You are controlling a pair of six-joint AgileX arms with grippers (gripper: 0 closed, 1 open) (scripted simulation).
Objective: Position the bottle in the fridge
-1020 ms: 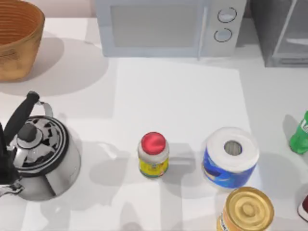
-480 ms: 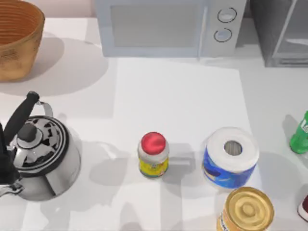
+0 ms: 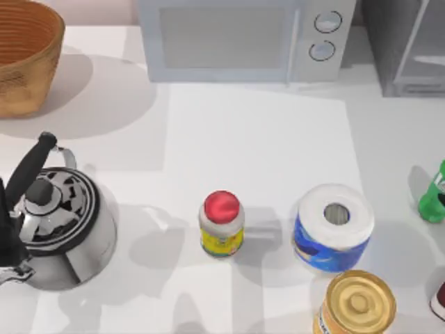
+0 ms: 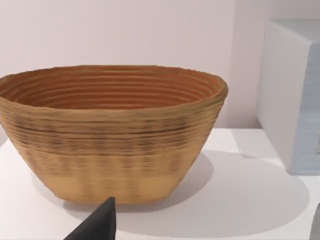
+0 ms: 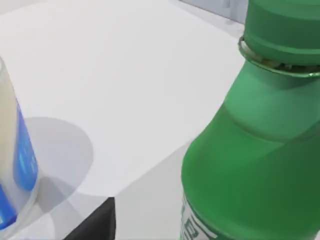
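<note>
Small change only: over the last second our right gripper's dark tip came into view beside the small bright green plastic bottle (image 3: 435, 196), which stayed put at the right edge of the top view, partly cut off by it. It was upright at mid-right, well apart from the dark grey box-shaped fridge (image 3: 403, 49) in the upper right corner.

Our right gripper (image 5: 95, 222) sat right up against the bottle; in the right wrist view the green shoulder and cap loomed just beside its dark tip. We couldn't tell whether it was open or clamped.

Our read: we were at the grasp stage, and no movement of the bottle hinted at contact yet. The transfer to the fridge hadn't happened yet.

Our left gripper (image 4: 97, 225) was parked at the left, facing the woven tan basket (image 4: 112, 130); open or closed, we couldn't tell.

The blue-wrapped white paper roll (image 3: 334, 223) stood nearest the bottle and hadn't shifted.
</note>
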